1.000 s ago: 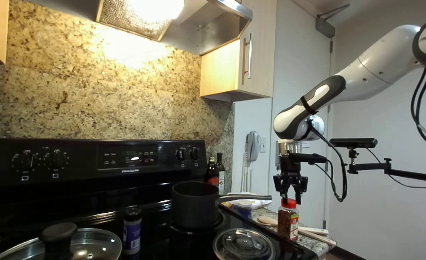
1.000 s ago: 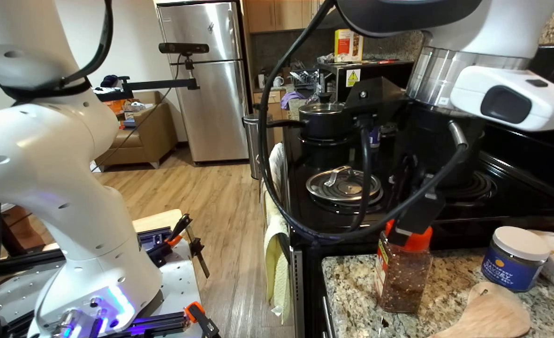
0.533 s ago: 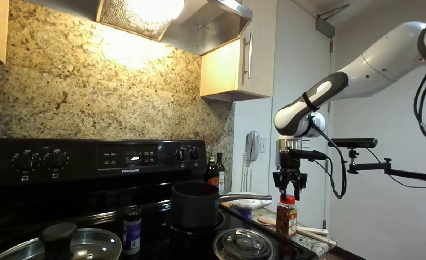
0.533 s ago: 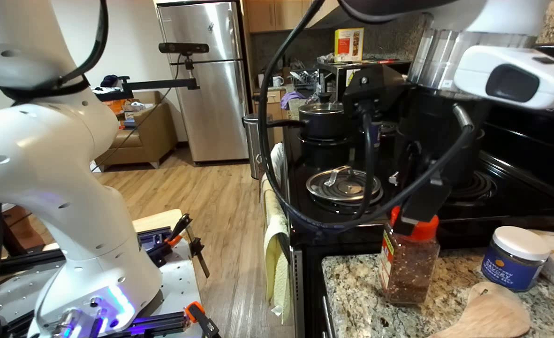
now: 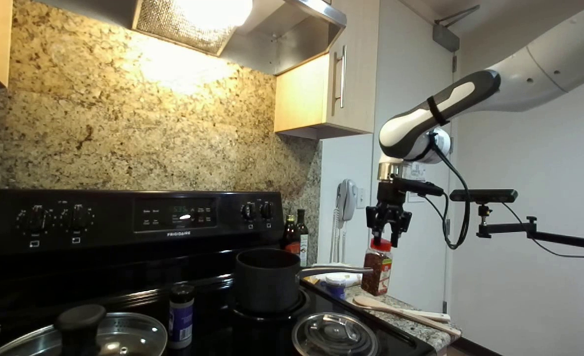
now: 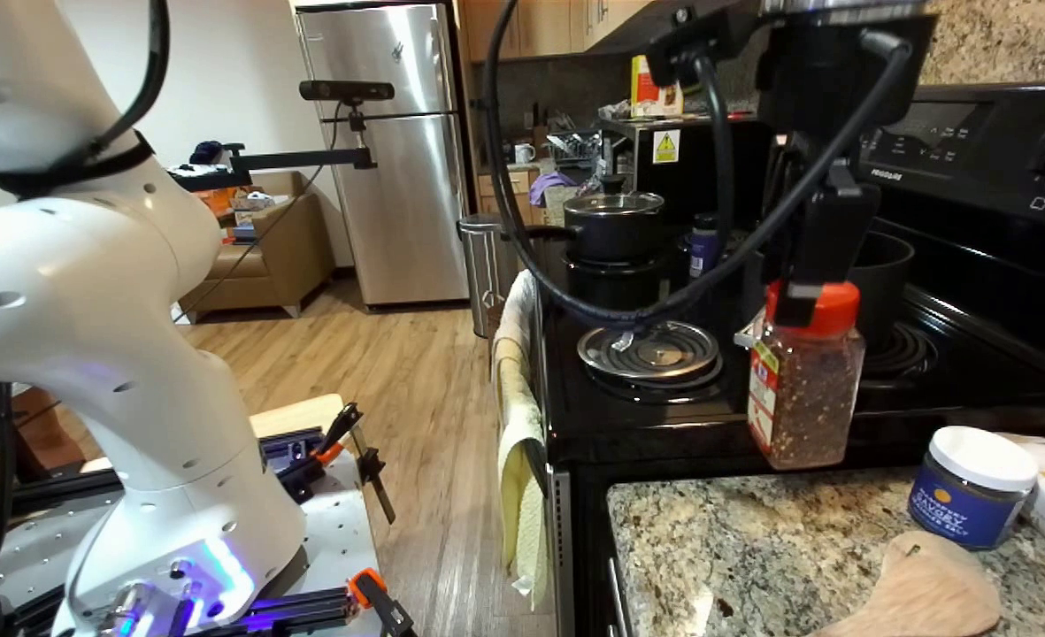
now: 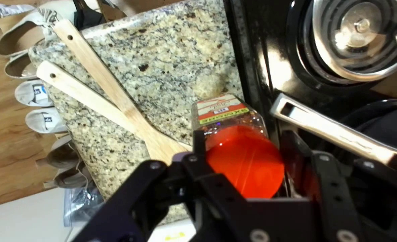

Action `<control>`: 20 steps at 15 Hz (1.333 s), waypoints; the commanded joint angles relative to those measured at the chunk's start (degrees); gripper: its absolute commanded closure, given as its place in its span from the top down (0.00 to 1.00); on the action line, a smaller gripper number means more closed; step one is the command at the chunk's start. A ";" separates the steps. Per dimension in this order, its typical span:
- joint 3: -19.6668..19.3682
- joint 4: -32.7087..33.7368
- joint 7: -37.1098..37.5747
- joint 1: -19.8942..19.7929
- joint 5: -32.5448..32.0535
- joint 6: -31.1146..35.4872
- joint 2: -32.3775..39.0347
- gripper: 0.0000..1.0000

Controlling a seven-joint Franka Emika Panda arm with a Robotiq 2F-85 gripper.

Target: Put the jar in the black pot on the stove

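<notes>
From my spot, the claw (image 5: 385, 242) was clasped around the red cap (image 7: 248, 164) of the jar (image 5: 377, 273), which hung in the air near the counter (image 6: 708, 548); raising its base past the rim of the black pot (image 5: 267, 289) before crossing seemed wisest

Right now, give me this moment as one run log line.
gripper: closed on red cap of jar; jar: held clear of countertop, tilted slightly; black pot: on stove, jar not yet inside

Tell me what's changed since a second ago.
The gripper has raised the jar above the counter and carried it toward the pot. Its hold on the jar is unchanged; nothing was let go. The pot and wooden utensils stayed put.
</notes>
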 commanded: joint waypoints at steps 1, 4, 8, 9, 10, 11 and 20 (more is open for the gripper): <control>2.15 2.21 3.87 1.12 -2.30 -1.60 -4.70 0.33; 4.87 4.89 7.00 2.52 -3.89 -1.10 -6.94 0.33; 7.45 8.87 6.34 4.68 -4.21 -2.56 -6.43 0.33; 6.73 7.17 5.85 4.37 -3.19 -0.96 -7.06 0.58; 7.15 7.68 5.85 4.83 -3.19 -1.41 -6.99 0.58; 7.34 7.79 5.85 4.98 -3.20 -1.53 -6.92 0.58; 8.56 13.38 5.10 6.32 -4.56 1.04 -2.96 0.33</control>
